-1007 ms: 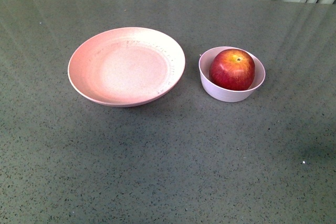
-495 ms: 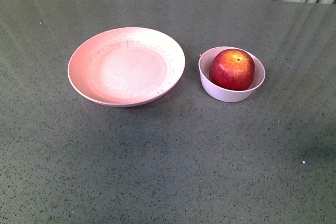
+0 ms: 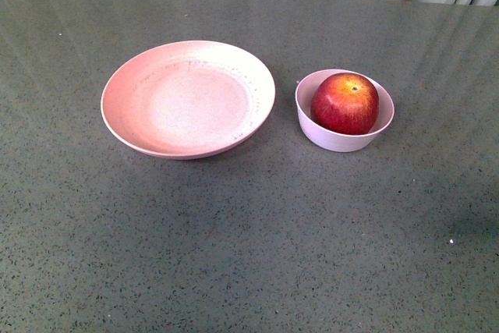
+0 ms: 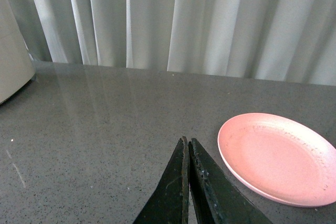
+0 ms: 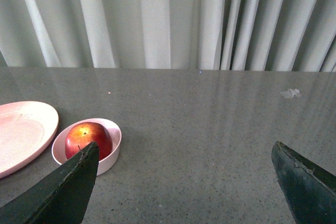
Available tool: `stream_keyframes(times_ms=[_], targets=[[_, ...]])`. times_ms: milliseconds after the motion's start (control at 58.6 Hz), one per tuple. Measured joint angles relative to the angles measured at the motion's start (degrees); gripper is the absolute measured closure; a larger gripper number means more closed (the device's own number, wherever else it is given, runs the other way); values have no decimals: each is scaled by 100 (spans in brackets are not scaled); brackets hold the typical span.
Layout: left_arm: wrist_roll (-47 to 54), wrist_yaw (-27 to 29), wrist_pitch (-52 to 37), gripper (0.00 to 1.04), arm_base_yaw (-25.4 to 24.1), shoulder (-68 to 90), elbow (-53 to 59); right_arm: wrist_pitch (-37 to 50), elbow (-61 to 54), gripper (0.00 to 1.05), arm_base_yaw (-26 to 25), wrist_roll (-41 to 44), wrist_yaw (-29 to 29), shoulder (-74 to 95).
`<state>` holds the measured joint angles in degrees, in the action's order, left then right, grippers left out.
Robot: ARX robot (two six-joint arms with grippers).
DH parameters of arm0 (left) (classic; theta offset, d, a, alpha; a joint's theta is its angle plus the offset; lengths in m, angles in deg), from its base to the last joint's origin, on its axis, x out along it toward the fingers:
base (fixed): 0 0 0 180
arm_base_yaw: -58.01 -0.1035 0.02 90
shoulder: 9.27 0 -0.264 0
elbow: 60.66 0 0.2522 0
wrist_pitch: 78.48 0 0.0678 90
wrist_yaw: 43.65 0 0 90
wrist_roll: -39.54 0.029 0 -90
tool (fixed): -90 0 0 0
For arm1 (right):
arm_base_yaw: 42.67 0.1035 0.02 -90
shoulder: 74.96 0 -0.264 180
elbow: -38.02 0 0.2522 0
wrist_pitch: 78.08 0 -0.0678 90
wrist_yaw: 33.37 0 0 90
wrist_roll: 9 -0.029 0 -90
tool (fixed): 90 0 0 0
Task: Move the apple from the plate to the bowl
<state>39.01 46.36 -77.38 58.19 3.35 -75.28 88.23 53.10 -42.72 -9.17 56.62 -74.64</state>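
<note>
The dark red apple [image 3: 345,103] sits inside the small pale bowl [image 3: 327,137], right of the wide salmon-pink plate [image 3: 125,99], which holds nothing. Neither arm shows in the front view. In the right wrist view the apple [image 5: 88,137] rests in the bowl [image 5: 114,148] beside the plate [image 5: 21,135]; my right gripper [image 5: 185,153] is open and empty, well back from the bowl and above the table. In the left wrist view my left gripper [image 4: 187,141] is shut on nothing, near the plate [image 4: 278,156] and apart from it.
A grey speckled tabletop [image 3: 257,239] lies under everything. Pale curtains [image 5: 168,19] hang behind the far edge. A beige object [image 4: 10,61] stands at the table's side in the left wrist view. A small scrap [image 5: 290,93] lies on the table far from the bowl.
</note>
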Motion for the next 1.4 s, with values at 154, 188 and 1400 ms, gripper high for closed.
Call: stream_keyframes(times_ms=[154, 188, 1400], targets=[[2, 0, 199, 103, 0, -201, 0, 0, 2, 9, 0, 0, 0, 0], [2, 0, 236, 103, 0, -236, 0, 0, 0, 9, 0, 0, 0, 0], [15, -2, 1268, 9, -2, -1176, 0, 0, 0, 9, 0, 0, 0, -2]])
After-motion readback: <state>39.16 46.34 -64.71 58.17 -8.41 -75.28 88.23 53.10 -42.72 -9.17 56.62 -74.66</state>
